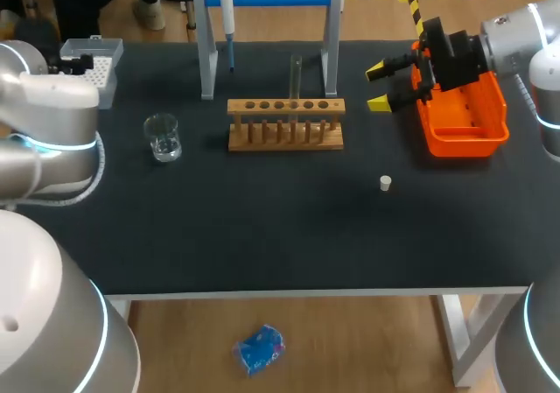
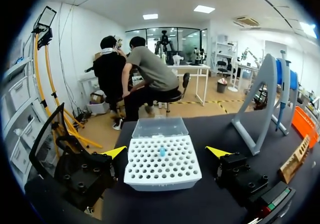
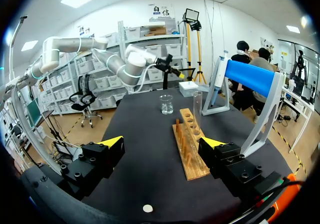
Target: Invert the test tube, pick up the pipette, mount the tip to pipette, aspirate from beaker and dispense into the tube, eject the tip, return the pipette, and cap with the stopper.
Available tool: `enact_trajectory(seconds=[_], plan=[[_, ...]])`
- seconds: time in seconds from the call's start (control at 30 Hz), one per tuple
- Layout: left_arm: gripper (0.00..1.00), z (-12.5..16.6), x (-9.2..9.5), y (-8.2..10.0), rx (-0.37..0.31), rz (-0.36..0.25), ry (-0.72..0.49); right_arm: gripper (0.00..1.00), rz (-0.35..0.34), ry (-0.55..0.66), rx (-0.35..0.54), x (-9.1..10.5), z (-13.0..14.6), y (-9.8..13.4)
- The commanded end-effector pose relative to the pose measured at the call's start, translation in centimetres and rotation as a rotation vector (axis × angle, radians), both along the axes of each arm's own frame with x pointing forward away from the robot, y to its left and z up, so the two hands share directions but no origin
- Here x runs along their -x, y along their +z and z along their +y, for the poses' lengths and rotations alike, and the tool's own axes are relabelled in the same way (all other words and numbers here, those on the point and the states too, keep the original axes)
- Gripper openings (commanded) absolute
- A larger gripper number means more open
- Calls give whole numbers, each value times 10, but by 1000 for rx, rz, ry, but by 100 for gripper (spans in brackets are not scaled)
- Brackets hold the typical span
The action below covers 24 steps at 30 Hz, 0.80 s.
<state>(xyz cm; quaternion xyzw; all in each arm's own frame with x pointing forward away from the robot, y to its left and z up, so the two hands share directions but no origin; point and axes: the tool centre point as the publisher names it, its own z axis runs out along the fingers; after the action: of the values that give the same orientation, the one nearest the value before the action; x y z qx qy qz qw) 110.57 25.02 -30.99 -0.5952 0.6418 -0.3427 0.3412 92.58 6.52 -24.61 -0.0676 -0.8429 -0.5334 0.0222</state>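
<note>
Stage, as judged: opening step, inversion not yet begun. Task item: the clear glass test tube (image 1: 296,78) stands upright in the slotted wooden rack (image 1: 285,144) at mid-table, with its long axis vertical. Which end is the mouth cannot be told.

Nearer claw: the right gripper (image 1: 378,87) hangs just off the rack's right end, beside the orange plastic bin (image 1: 464,135). Its fingers are spread wide and hold nothing. In the right wrist view the tube (image 3: 197,104) rises ahead of this gripper (image 3: 162,142), off toward the finger on the rack's side rather than centred between the two. The fingers are spread level with the table, across the tube's vertical axis. That should suit a side grip once the gripper is lined up.

Farther claw: the left gripper (image 2: 166,151) is also wide and empty. The white perforated tip box (image 2: 162,169) sits just ahead of it between its fingers, with no contact evident, well apart from the rack.

Other items noted:
- The blue-and-white pipette (image 1: 227,12) hangs on the grey blue-topped stand (image 1: 207,60) behind the rack.
- The small clear glass beaker (image 1: 163,137) stands to the left of the rack.
- The small white stopper (image 1: 385,182) lies alone on the black table (image 1: 262,235).
</note>
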Motion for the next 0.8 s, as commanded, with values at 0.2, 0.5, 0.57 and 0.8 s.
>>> enact_trajectory(seconds=[0.2, 0.5, 0.57, 0.8], plan=[[100, 0, -14, -22, -5, 33, 9, 100, 0, 0, 2, 0, 0, 0], [100, -1, -25, -34, -13, 49, 9, 100, 0, 0, 2, 0, 0, 0], [100, 0, -27, -36, -12, 54, 11, 100, 0, 0, 2, 0, 0, 0], [100, 0, -37, -43, -6, 65, 16, 100, 0, 0, 2, 0, 0, 0]])
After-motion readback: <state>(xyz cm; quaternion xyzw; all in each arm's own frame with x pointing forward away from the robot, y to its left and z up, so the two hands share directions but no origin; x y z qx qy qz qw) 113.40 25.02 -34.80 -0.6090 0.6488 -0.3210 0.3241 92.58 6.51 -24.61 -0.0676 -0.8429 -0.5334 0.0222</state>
